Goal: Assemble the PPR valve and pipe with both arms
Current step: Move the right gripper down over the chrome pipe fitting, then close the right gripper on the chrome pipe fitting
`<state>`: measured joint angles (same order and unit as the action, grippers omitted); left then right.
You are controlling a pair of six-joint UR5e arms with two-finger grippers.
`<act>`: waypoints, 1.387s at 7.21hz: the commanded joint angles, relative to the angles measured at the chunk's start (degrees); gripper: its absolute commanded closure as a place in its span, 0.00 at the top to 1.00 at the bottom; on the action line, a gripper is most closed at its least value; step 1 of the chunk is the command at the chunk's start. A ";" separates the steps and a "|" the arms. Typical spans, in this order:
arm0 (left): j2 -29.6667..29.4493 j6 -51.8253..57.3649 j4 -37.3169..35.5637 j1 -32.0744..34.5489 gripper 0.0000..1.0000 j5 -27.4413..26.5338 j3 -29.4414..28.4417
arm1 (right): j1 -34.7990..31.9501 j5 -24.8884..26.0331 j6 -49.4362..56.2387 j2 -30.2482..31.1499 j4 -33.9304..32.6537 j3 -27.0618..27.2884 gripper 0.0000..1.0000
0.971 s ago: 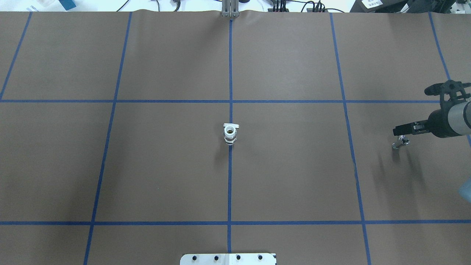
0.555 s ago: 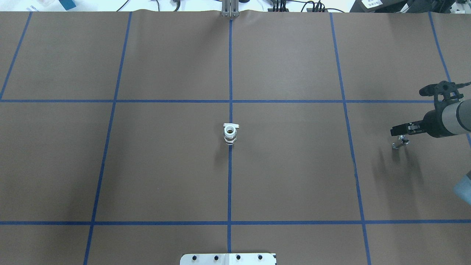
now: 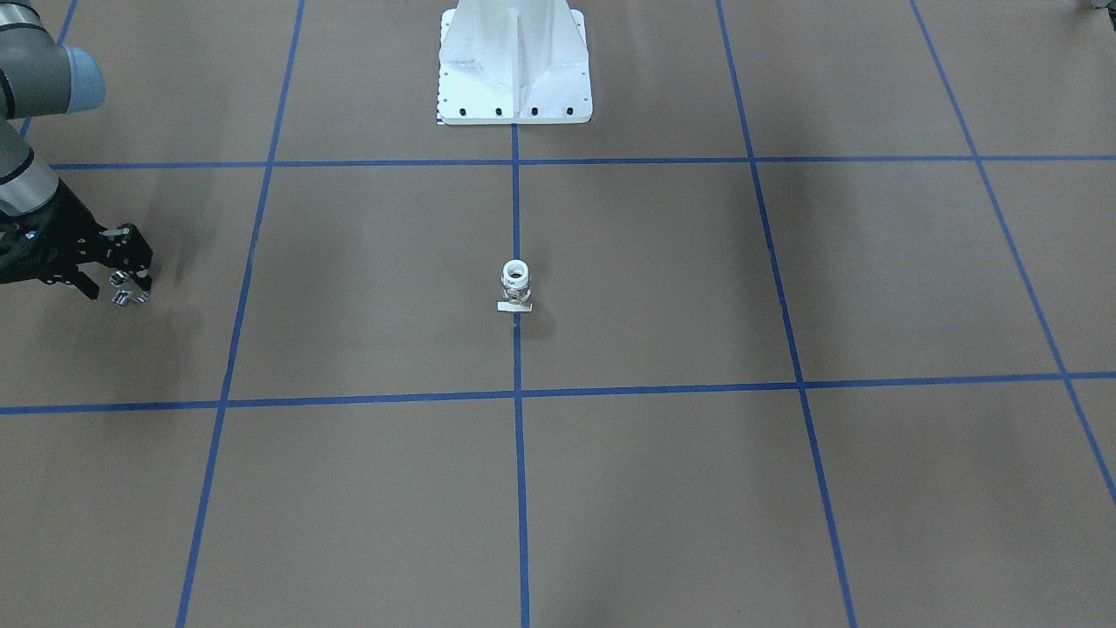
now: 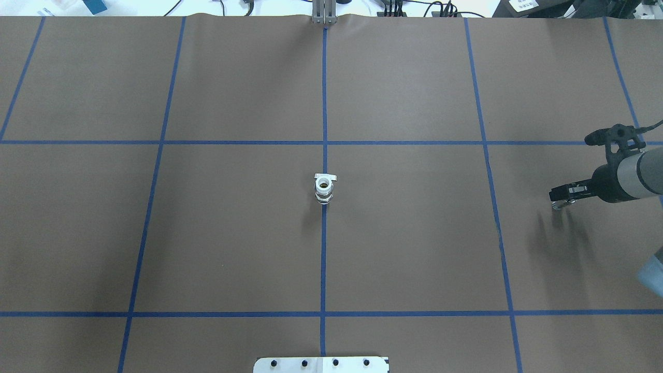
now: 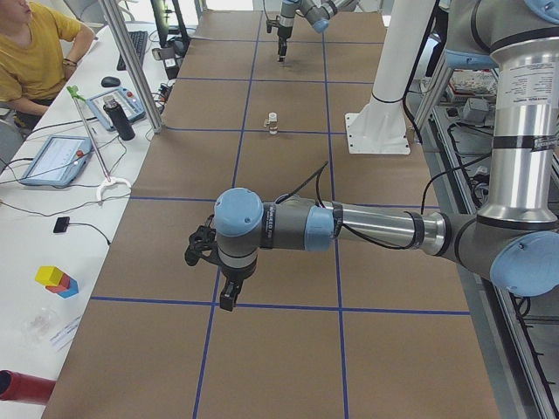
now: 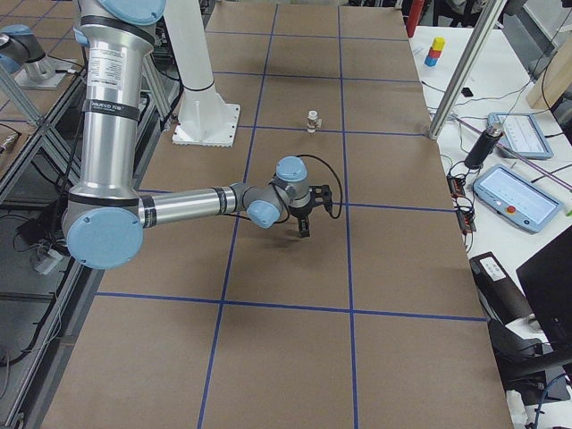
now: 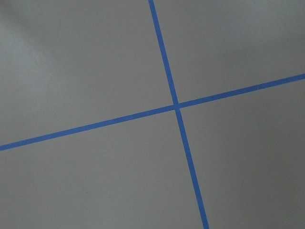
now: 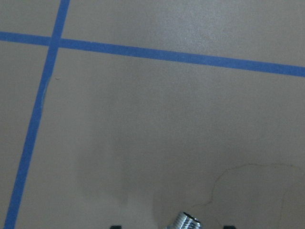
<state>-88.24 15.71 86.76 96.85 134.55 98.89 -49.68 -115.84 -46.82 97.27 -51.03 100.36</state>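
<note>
A small white PPR valve (image 4: 323, 189) stands upright at the table's centre, on the blue middle line; it also shows in the front view (image 3: 516, 283). A chrome threaded fitting (image 4: 560, 204) lies at the table's right side. My right gripper (image 4: 558, 196) is open and low over the fitting, with a finger on either side. In the right wrist view the fitting's threaded end (image 8: 187, 220) shows at the bottom edge. My left gripper (image 5: 223, 284) shows only in the exterior left view, over bare table; I cannot tell whether it is open or shut.
The brown table cover carries a grid of blue tape lines (image 4: 323, 259). The white bolted pedestal (image 3: 514, 70) stands at the robot's edge. An operator (image 5: 35, 52), tablets and a bottle are on the side bench.
My right gripper has moved a little toward the robot's edge and down over the chrome fitting, covering part of it. The valve has not moved.
</note>
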 commanded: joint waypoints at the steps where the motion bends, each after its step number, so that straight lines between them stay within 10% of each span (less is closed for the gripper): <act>1: 0.00 -0.07 1.13 0.00 1.00 0.01 -0.54 | 0.20 0.00 0.06 0.20 -0.03 0.02 0.61; 10: 0.00 0.02 1.14 0.00 1.00 0.01 -0.54 | 0.29 -0.09 0.06 0.90 -0.03 0.72 0.56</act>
<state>-88.24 15.68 87.89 96.85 134.56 98.35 -49.41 -115.92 -46.76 98.16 -51.02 101.03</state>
